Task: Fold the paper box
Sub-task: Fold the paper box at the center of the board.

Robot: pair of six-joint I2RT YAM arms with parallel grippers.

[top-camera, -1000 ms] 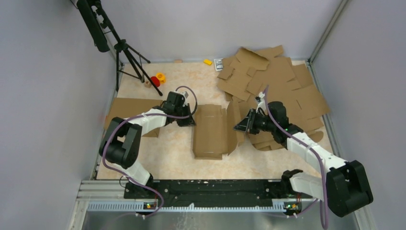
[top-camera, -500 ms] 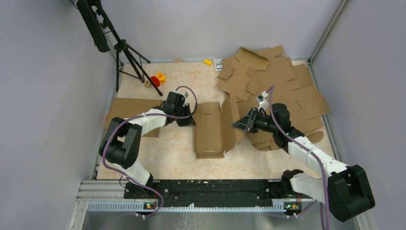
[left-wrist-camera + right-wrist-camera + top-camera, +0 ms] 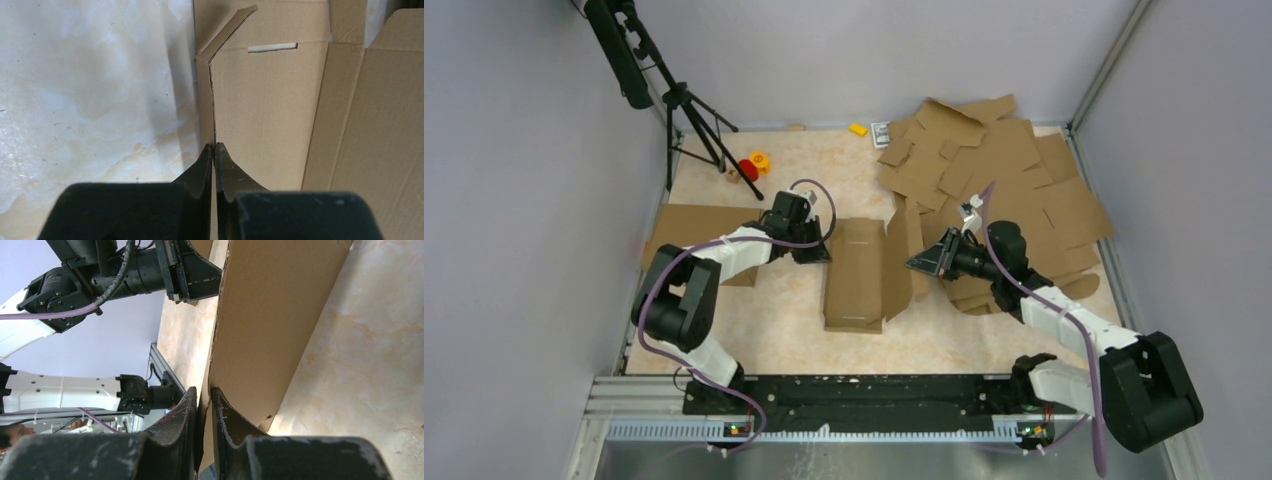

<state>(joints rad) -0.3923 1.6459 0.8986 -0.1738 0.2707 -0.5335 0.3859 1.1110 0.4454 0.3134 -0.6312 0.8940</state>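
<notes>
Paper box (image 3: 856,270) on tabletop (image 3: 764,330), left fingers (image 3: 204,167) pinched tight on its left wall edge, right fingers (image 3: 225,415) clamping its raised right flap.

Top camera looks down; close wrist cameras share the paper box (image 3: 856,272)

The paper box (image 3: 862,270) is plain brown. The table (image 3: 774,312) under it is cream with pale orange swirls. Beyond the box sit a red thing (image 3: 748,169) and a yellow thing (image 3: 760,159), maybe toys. The left gripper (image 3: 214,150) and right gripper (image 3: 204,395) are black.
</notes>
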